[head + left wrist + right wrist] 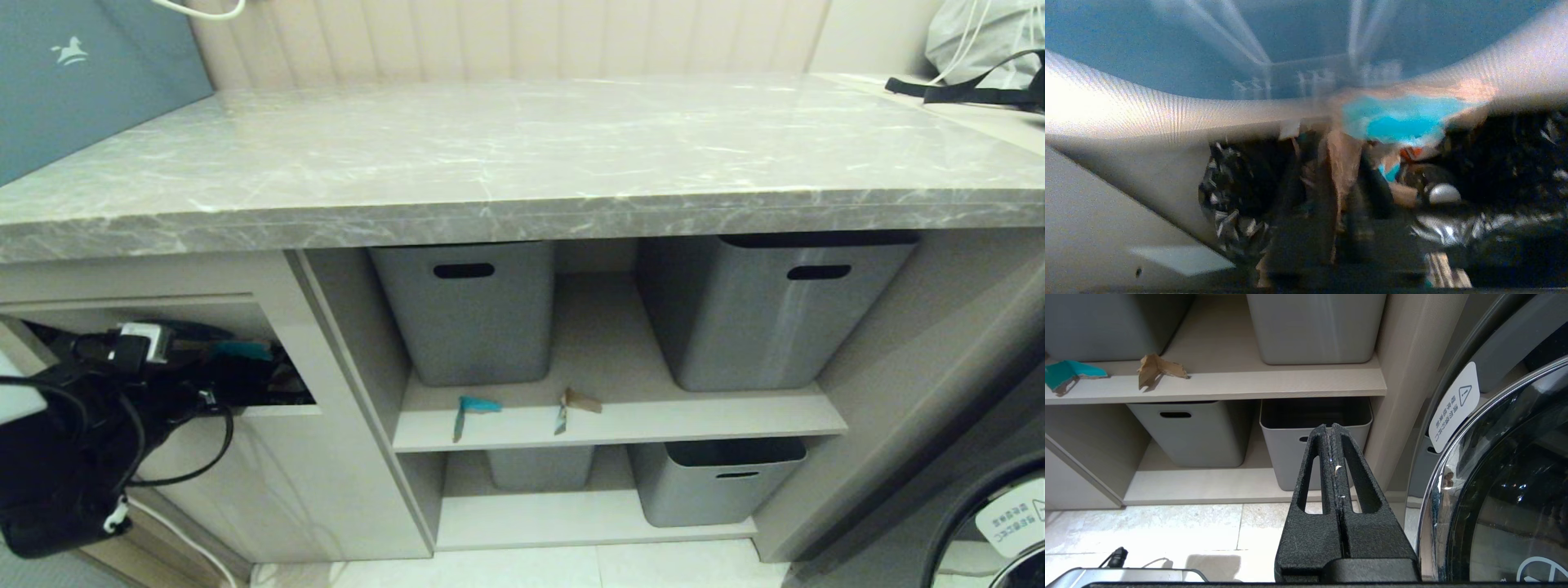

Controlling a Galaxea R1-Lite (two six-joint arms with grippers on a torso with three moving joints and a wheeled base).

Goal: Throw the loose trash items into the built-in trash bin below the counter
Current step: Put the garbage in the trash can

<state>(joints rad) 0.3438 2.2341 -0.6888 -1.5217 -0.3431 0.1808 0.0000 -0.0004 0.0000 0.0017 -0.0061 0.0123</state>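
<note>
The left gripper is poked into the trash bin through its opening under the counter, so that whatever it lets go falls inside. I cannot tell if its fingers are together or apart. Right by it sits a big teal scrap, up near the top of the bin, above a black bag full of other rubbish; whether the gripper is holding the scrap is unclear. Well off to the right of that gripper, two small scraps wait on the shelf: a teal bit and a brown bit, just in front of the grey tubs. The right gripper hangs low by the washing machine door, fingers pressed together, holding nothing.
</note>
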